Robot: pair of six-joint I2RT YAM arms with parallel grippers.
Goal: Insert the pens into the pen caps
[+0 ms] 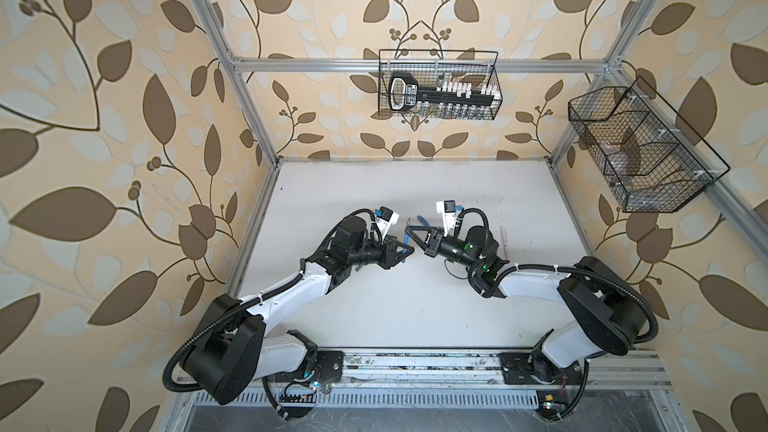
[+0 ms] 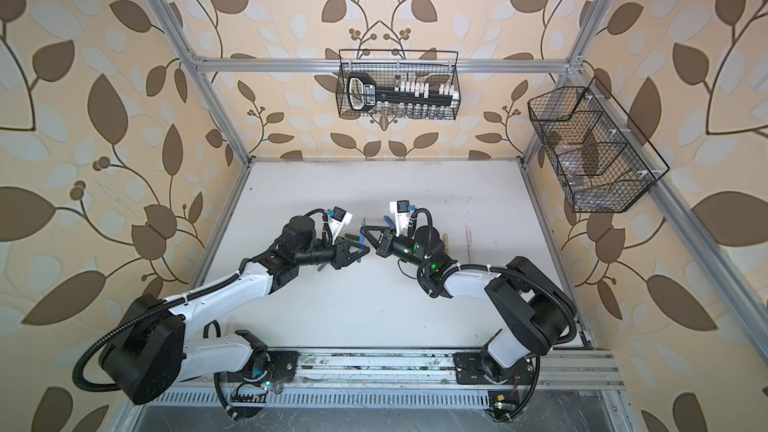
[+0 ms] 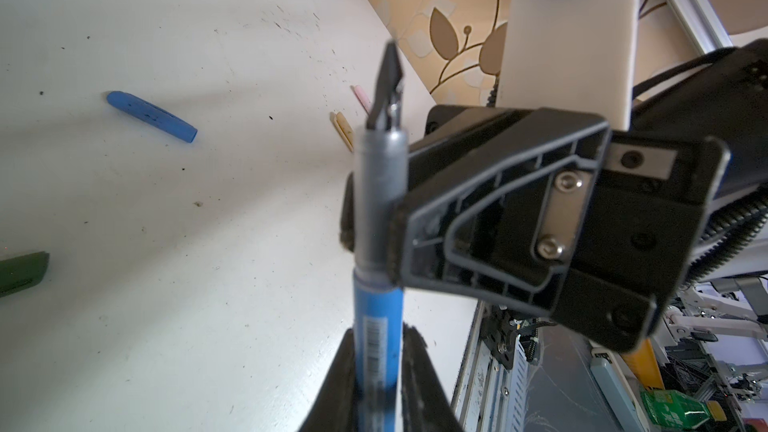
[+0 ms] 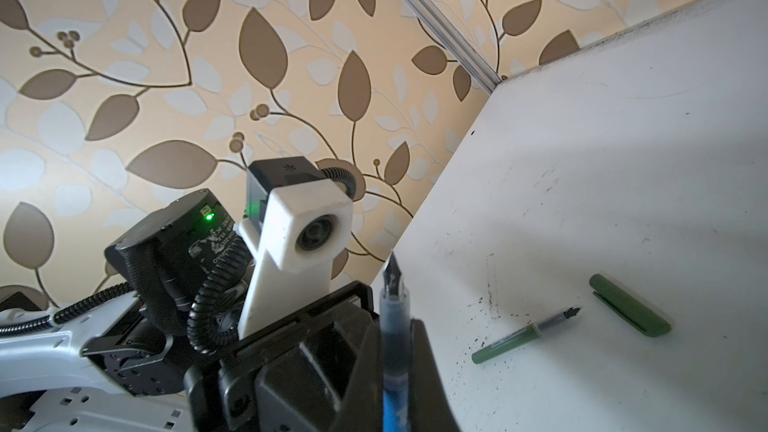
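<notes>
The blue pen (image 3: pixel 378 326) is held in the air between both grippers, its dark tip pointing to the back of the table. My left gripper (image 3: pixel 379 340) is shut on its blue barrel. My right gripper (image 4: pixel 395 322) is shut on the grey section just behind the tip. In both top views the two grippers (image 1: pixel 409 250) (image 1: pixel 409 231) meet nose to nose at mid-table. The blue cap (image 3: pixel 151 116) lies loose on the table behind them. A green pen (image 4: pixel 525 334) lies uncapped next to the green cap (image 4: pixel 629 305).
A pink pen (image 1: pixel 505 236) and a tan one (image 2: pixel 445 241) lie behind the right arm; whether they are capped I cannot tell. Two wire baskets (image 1: pixel 440 85) (image 1: pixel 640 151) hang on the frame above the white table (image 1: pixel 415 305).
</notes>
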